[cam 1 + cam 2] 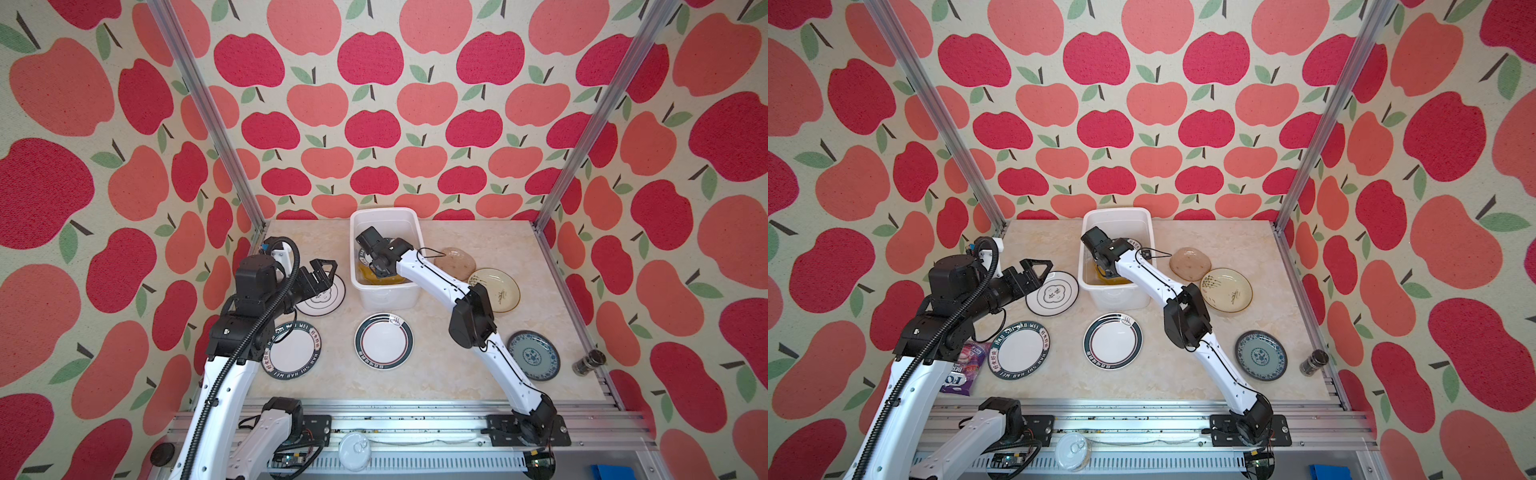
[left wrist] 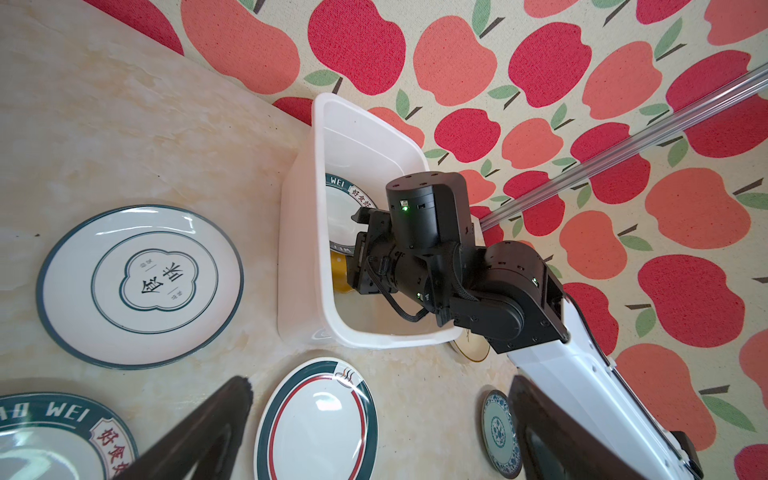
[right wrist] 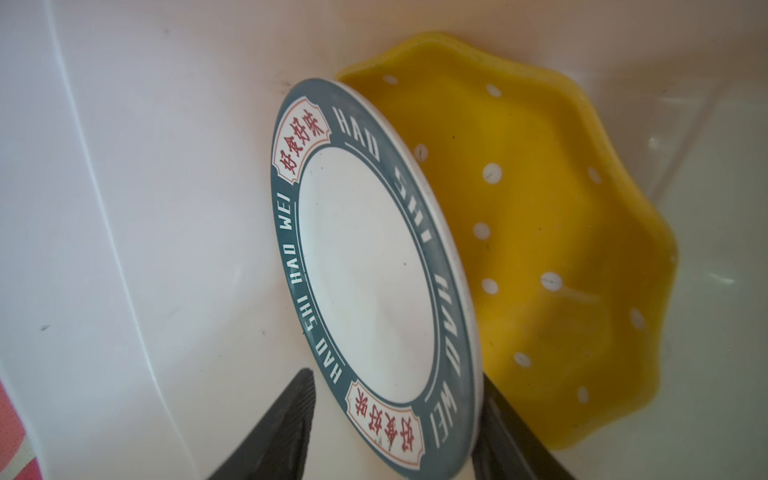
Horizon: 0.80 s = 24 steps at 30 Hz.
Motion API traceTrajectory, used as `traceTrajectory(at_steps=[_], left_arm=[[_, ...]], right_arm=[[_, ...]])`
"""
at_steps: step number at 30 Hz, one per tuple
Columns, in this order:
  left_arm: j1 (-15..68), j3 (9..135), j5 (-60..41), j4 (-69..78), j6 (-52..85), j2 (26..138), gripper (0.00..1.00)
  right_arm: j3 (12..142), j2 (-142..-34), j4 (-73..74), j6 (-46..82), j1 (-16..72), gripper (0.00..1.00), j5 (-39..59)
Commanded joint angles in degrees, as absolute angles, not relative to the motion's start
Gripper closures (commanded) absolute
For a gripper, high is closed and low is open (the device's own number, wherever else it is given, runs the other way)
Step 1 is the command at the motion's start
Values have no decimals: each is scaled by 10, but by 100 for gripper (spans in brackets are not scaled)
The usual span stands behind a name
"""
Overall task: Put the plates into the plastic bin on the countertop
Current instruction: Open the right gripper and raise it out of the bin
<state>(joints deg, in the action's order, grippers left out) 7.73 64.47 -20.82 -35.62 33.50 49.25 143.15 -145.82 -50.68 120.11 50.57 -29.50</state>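
Now, lettered plate (image 3: 365, 270) tilted on edge inside the bin (image 1: 386, 297), next to the yellow plate (image 3: 540, 208); right fingers (image 3: 274, 432) parted astride its rim, left fingers (image 2: 208, 428) wide over the bench (image 1: 449, 374). Withdraw straight out: risk of snagging the rim, then toppling or chipping against the yellow plate.

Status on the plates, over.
Left tool open above counter. Right tool open in bin, straddling lettered plate leaning on yellow plate. Six plates on counter. Nothing blocking.

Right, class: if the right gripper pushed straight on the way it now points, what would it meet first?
The right gripper would first meet the lettered plate, tilted between its fingers in the plastic bin, seemingly leaning on the yellow plate. Depth unclear.
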Motion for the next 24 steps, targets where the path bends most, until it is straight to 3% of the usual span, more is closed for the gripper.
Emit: traceTrajectory(at_steps=[1, 18, 20, 21, 24], left_arm=[[80, 661, -198, -371, 322, 483, 1], [80, 669, -186, -385, 311, 476, 1], [79, 669, -186, -387, 310, 475, 1], [79, 670, -185, -388, 310, 475, 1], [78, 670, -184, -390, 309, 473, 1]], right_arm=[[1430, -1456, -533, 1464, 497, 39, -299], [1430, -1449, -580, 1481, 492, 30, -275], [1433, -1449, -590, 1481, 491, 24, -269], [1435, -1450, -595, 1482, 491, 15, -267], [1434, -1449, -594, 1478, 490, 13, -262]])
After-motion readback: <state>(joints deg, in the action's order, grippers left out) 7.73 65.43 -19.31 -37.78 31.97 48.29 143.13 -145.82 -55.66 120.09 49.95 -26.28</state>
